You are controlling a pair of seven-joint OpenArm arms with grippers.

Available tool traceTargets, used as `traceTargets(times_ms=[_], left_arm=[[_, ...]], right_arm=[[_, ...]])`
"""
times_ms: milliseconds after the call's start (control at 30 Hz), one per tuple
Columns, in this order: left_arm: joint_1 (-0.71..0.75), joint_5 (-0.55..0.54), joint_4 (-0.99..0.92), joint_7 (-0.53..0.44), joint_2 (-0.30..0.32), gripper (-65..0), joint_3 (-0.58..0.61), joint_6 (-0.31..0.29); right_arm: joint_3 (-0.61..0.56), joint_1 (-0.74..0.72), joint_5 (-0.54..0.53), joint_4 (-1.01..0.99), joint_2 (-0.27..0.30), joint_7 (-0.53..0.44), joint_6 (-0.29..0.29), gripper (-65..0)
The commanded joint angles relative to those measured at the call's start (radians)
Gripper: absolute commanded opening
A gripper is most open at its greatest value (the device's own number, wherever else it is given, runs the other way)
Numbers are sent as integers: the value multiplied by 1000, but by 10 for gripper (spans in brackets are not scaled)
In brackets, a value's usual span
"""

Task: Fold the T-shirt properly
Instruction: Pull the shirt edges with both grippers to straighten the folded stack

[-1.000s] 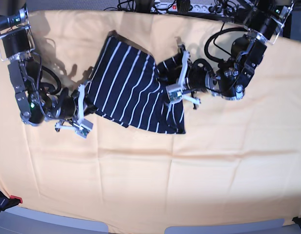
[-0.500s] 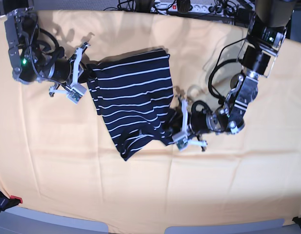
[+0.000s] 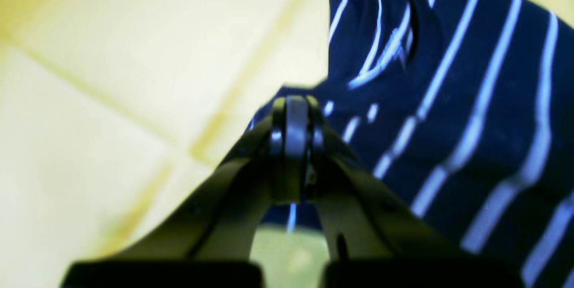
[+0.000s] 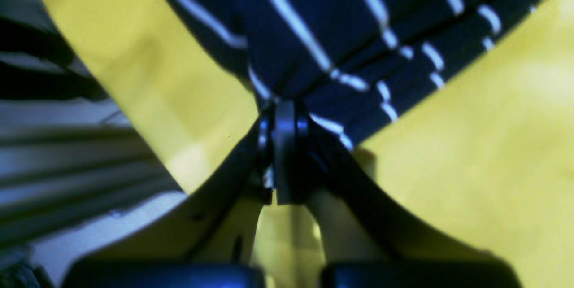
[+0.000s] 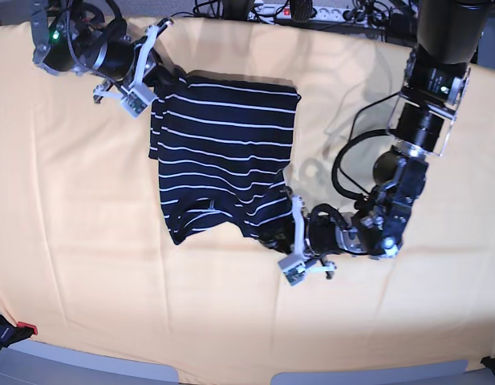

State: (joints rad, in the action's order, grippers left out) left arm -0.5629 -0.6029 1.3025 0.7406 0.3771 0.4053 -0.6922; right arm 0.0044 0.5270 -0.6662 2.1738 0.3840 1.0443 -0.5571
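The T-shirt (image 5: 223, 156) is held up over the yellow cloth (image 5: 87, 265) that covers the surface. The right tool (image 5: 156, 80) is squeezed tight on the shirt's far corner, near the back edge of the cloth. The left tool (image 5: 281, 233) is squeezed tight on the shirt's near corner. The shirt is stretched between the two tools, partly folded.

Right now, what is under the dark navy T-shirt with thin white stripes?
Around the striped navy T-shirt only the yellow-orange table cloth shows, and the shirt is held up above it. Whether anything else is beneath cannot be seen, because the fabric covers that area.
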Motion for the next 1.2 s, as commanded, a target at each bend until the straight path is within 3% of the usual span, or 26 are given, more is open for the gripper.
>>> traceTargets(times_ms=[0,100,167,233,333,400,467,600,733,833,967,1033,1100,1167], left_arm=[[-33,-69,44,25,21,-650,-10,-6],[-33,-270,146,176,86,-650,-10,-6],[-32,-437,220,267,134,-650,-10,-6],[-24,-570,276,353,169,-650,-14,-6],[25,-711,330,431,188,-650,-20,-6],[74,-740,352,445,184,-650,-20,-6],[124,-740,362,446,171,-650,-20,-6],[218,-722,364,445,135,-650,-20,-6],[296,-576,364,439,124,-650,-20,-6],[353,-412,363,393,124,-650,-20,-6],[454,-240,362,251,124,-650,-20,-6],[487,-220,362,243,124,-650,-20,-6],[500,-221,367,246,125,-650,-21,-6],[499,-225,377,246,125,-650,-21,-6]], right_arm=[[13,-4,30,30,12,-15,12,-650],[67,-6,124,53,13,-71,61,-650],[121,-6,113,72,12,-123,97,-650],[165,-7,55,85,12,-171,95,-650],[192,-6,-74,87,12,-192,-21,-650],[192,-6,-141,87,11,-192,-107,-650],[192,-9,-188,87,10,-193,-141,-650],[182,-23,-198,74,10,-195,-141,-650],[123,-43,-193,27,10,-187,-141,-650],[64,-59,-113,-21,10,-183,-141,-650],[25,-62,-2,-43,10,-188,-141,-650],[24,-63,44,-42,10,-190,-127,-650],[25,-76,69,-42,10,-193,-72,-650],[31,-97,58,-42,10,-216,-64,-650]])
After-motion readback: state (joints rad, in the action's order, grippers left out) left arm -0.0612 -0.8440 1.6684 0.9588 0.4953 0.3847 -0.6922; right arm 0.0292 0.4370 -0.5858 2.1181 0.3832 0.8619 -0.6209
